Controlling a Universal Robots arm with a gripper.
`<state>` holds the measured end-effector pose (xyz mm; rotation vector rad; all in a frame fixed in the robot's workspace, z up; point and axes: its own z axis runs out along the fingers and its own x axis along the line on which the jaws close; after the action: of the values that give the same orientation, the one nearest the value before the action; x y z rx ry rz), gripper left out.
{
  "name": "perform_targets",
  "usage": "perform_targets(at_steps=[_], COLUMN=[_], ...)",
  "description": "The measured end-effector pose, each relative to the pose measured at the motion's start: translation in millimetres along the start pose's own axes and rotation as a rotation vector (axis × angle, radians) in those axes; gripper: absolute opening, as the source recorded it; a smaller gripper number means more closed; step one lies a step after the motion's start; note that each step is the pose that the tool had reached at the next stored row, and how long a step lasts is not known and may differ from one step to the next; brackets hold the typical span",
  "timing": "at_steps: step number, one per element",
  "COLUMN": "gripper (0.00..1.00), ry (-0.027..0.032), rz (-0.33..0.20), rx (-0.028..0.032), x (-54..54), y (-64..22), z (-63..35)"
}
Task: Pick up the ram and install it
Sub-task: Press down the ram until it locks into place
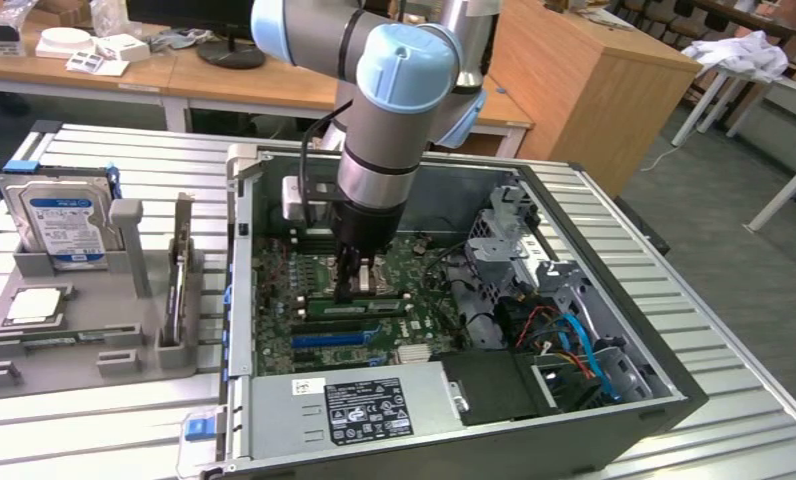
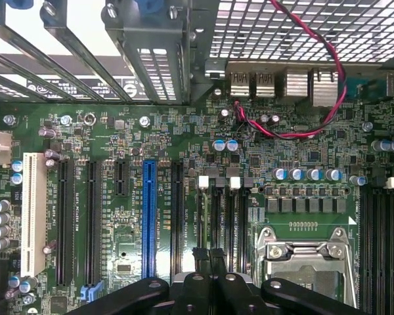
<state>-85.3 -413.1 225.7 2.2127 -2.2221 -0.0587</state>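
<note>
My gripper [image 1: 355, 288] reaches down into the open computer case [image 1: 612, 400] and stands just over the motherboard [image 1: 371, 340]. In the wrist view its black fingers [image 2: 201, 254] sit pressed together above the memory slots [image 2: 218, 216], beside the silver processor socket [image 2: 302, 256]. Nothing shows between the fingers. In the exterior view a long narrow dark-green strip [image 1: 321, 302] lies along the slots right under the fingertips. It looks like the ram, and I cannot tell whether it is seated.
A grey parts tray [image 1: 51, 355] lies at the exterior view's left. It carries a hard drive [image 1: 62, 225], a square silver chip [image 1: 35, 305] and tall holder posts [image 1: 182, 270]. The case's drive cage [image 1: 505, 240] and cables [image 1: 572, 345] crowd the other side.
</note>
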Motion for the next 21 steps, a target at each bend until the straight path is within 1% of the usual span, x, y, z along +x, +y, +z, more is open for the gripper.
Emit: perform_targets(at_steps=[21], gripper=[0.10], ry=[0.0001], rz=[0.000], rx=[0.0001], x=[0.1], y=[0.0], z=[2.2])
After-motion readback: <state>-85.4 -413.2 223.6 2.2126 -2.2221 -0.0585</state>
